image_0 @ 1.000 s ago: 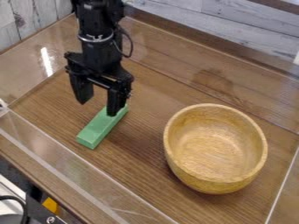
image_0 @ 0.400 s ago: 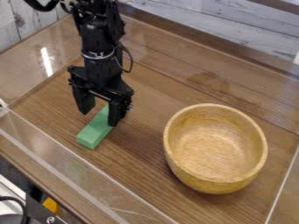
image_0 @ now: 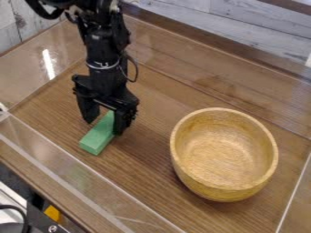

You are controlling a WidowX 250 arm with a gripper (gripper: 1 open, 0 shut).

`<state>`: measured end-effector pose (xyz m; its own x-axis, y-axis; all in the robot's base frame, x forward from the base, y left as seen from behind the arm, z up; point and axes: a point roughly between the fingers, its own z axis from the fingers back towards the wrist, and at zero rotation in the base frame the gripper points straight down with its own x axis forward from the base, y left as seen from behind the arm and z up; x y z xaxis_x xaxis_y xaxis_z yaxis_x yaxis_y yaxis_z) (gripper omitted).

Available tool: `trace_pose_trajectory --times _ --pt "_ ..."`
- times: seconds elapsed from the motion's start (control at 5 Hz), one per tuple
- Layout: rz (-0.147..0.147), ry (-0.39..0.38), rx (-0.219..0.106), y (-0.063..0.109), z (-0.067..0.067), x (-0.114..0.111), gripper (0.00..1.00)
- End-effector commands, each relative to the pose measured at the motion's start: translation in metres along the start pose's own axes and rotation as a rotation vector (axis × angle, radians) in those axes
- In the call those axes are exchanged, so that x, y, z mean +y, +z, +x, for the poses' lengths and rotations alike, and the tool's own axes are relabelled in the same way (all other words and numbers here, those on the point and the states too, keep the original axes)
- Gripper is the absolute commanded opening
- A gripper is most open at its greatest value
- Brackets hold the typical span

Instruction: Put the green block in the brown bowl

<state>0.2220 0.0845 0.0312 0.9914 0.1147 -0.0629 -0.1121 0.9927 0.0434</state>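
The green block (image_0: pixel 97 137) is a flat bright green bar lying on the wooden table, left of centre. My gripper (image_0: pixel 105 119) points straight down over the block's far end, open, one finger on each side of the bar. The block's far end is partly hidden behind the fingers, and I cannot tell whether they touch it. The brown bowl (image_0: pixel 224 153) is a thick-walled tan wooden bowl standing upright and empty at the right, well apart from the gripper.
A clear plastic wall (image_0: pixel 73 187) runs along the table's front edge, and another rises at the left (image_0: pixel 31 55). A pale wood-plank wall backs the table. Cables and a dark box sit at the bottom left corner (image_0: pixel 25 218).
The gripper has sunk toward the table, so its open fingers now straddle the block's far end. Block and bowl have not moved.
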Motion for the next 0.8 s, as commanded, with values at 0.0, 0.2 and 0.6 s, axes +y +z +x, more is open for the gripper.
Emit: trace_pose_trajectory --times 0.0,0.2,0.6 --pt "0.009 0.002 -0.028 0.0014 0.0047 0.0028 1.0" --pt "0.004 0.003 -0.03 -0.0013 0.0047 0.0018 1.0" --pt "-0.009 0.009 -0.035 -0.0019 0.0032 -0.0009 1.0"
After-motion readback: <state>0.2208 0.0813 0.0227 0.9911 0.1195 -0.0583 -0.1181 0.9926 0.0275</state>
